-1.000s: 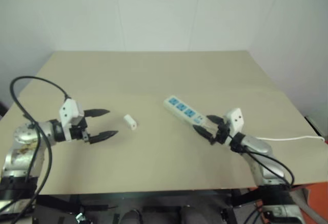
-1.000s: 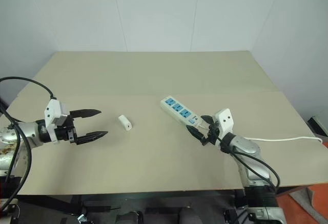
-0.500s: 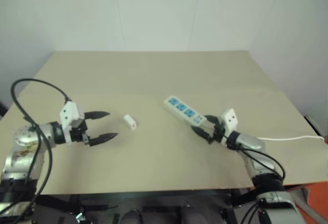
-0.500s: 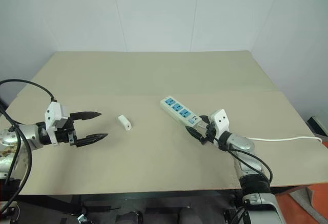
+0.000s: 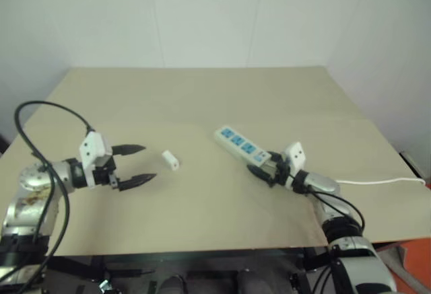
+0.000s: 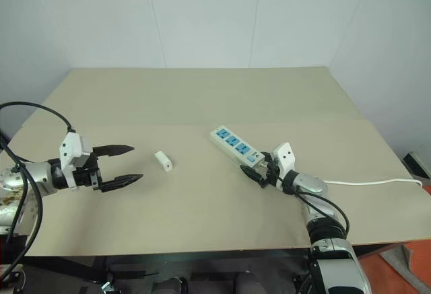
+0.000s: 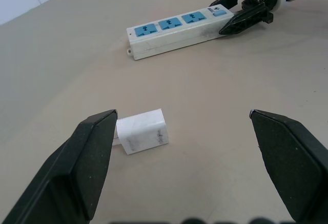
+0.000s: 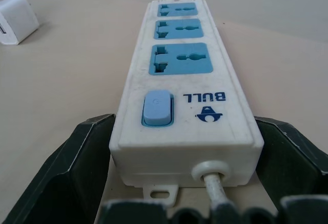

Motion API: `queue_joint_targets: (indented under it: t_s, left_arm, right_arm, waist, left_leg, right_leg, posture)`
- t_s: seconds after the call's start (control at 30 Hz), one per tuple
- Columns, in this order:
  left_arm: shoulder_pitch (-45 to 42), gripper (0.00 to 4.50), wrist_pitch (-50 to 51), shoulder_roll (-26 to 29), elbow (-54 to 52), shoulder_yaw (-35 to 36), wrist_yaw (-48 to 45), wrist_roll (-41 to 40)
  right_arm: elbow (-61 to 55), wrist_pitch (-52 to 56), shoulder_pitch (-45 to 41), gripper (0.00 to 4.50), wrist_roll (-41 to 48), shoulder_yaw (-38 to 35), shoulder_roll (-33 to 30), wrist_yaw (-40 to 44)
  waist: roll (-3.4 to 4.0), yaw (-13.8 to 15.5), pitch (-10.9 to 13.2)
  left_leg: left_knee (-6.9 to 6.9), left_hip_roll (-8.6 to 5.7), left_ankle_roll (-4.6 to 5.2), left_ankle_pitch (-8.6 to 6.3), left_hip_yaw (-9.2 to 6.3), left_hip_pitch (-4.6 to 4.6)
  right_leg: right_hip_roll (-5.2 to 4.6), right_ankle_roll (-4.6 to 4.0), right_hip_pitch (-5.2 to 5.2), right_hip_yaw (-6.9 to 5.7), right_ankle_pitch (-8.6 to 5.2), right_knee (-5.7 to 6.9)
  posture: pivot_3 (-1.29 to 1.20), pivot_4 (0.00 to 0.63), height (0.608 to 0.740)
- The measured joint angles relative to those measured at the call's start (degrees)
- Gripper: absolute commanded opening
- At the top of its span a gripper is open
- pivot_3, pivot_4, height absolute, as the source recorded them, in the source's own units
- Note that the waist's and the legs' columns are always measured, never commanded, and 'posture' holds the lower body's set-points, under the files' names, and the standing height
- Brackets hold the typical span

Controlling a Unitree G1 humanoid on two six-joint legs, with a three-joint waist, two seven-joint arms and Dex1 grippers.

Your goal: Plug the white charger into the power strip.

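Note:
The power strip [image 5: 239, 144], a long white bar with three blue outlet faces, lies slanted at mid-table. Its cord end points at my right gripper [image 5: 262, 163]. That gripper is open, with one black finger [image 8: 87, 152] along each side of the strip's switch end [image 8: 156, 107]. The white charger [image 5: 171, 160], a small plain block, lies on the table left of the strip. My left gripper [image 5: 149, 163] hovers open just left of the charger, pointing at it. In the left wrist view the charger [image 7: 142, 130] sits close to one finger [image 7: 92, 152], with nothing held.
The strip's thin white cord [image 5: 377, 181] trails off to the table's right edge. The beige tabletop [image 5: 202, 99] stretches back to a white wall. A black cable [image 5: 40, 105] loops above my left arm.
My right gripper has slid forward and lower toward the strip, so its fingers now flank the cord end. The left gripper, charger and strip have stayed put.

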Motion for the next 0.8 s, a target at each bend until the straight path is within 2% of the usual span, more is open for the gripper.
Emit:
queue_joint_targets:
  t_s: [0.07,0.23,0.6,0.7,0.8]
  left_arm:
    - [0.14,4.50,0.09,0.00,-0.42,0.00,0.19,0.00]
    - [0.13,4.50,0.20,0.00,-0.63,0.00,0.62,-0.01]
    - [-1.24,4.50,1.30,0.01,-0.92,-0.78,0.49,0.04]
    - [-4.69,4.50,1.34,0.66,-0.19,-2.36,-1.83,0.19]
    - [-13.29,4.50,0.35,3.30,4.31,-6.50,-7.37,2.67]
  right_arm:
    - [0.64,-0.58,-0.20,4.46,0.03,-0.12,0.21,-0.01]
    - [2.34,-0.81,-1.12,3.41,0.48,-0.48,0.44,0.78]
    - [0.40,-1.67,0.60,3.41,0.38,-0.13,-1.30,2.95]
    - [-2.51,-0.94,2.45,3.41,0.69,0.31,-4.05,7.69]
    - [-6.32,1.89,4.31,3.41,1.97,1.29,-7.59,13.64]
  waist:
    - [0.00,-0.03,0.00]
    - [0.00,-0.13,0.00]
    - [0.00,0.10,0.00]
    - [0.00,0.39,0.00]
    - [0.00,0.47,0.01]
  left_leg:
    - [0.00,0.00,0.00,0.00,0.00,0.03]
    - [0.00,0.01,0.00,0.00,0.00,0.07]
    - [0.00,-0.01,0.00,0.00,0.00,0.03]
    - [0.03,-0.03,0.00,0.00,0.00,-0.05]
    - [0.06,-0.05,0.00,0.00,-0.01,-0.03]
  right_leg:
    - [0.00,0.00,0.02,0.00,0.00,0.01]
    - [0.01,0.00,0.06,0.00,0.01,0.00]
    - [0.00,0.00,0.06,0.00,0.00,-0.02]
    - [-0.02,0.02,0.05,-0.04,-0.01,-0.06]
    - [-0.01,0.04,0.05,-0.04,-0.01,-0.05]
  posture:
    - [0.00,0.150,0.740]
    - [0.00,0.150,0.740]
    - [0.00,0.150,0.740]
    - [0.00,0.150,0.740]
    - [0.00,0.150,0.740]
